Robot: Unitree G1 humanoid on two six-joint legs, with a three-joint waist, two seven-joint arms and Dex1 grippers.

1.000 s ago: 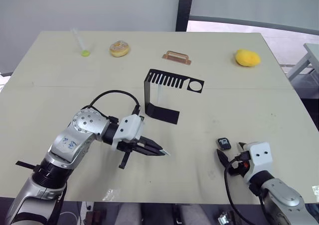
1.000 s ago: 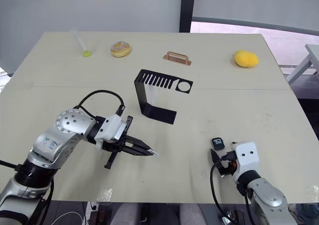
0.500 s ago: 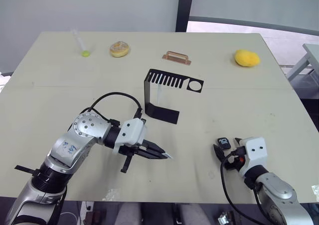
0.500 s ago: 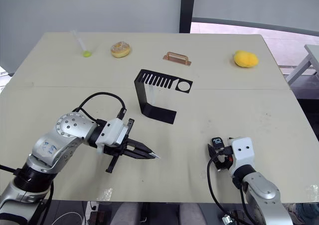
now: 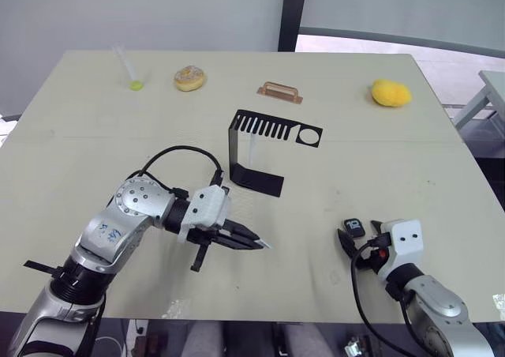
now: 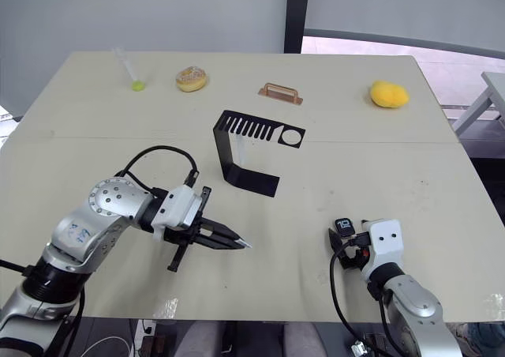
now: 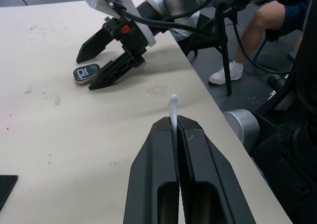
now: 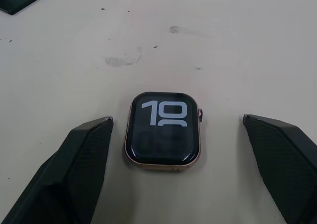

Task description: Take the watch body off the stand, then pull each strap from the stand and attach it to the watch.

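Black carbon-look fingers of my right pincer [image 8: 173,174] stand spread wide, and the watch body [image 8: 163,131] lies flat on the tabletop [image 8: 237,45] in the gap between them, face up with white digits showing, touching neither finger. It sits a little nearer one finger than the other, so I judge that a closing stroke could nudge the smooth case sideways, or tip it on its metallic rim, before both fingers bear on it. My left pincer [image 7: 174,127] is pressed together on a white strap [image 7: 173,106], whose end pokes out just past the fingertips; with so little in view I cannot tell how firmly it is seated, and a thin rubbery band could slip or bend when pushed against the case. That left pincer hovers over the tabletop well apart from the watch body, with bare surface between them. Beyond, the black stand [image 5: 260,152] rests mid-table, a white strap still hanging from its comb slots.
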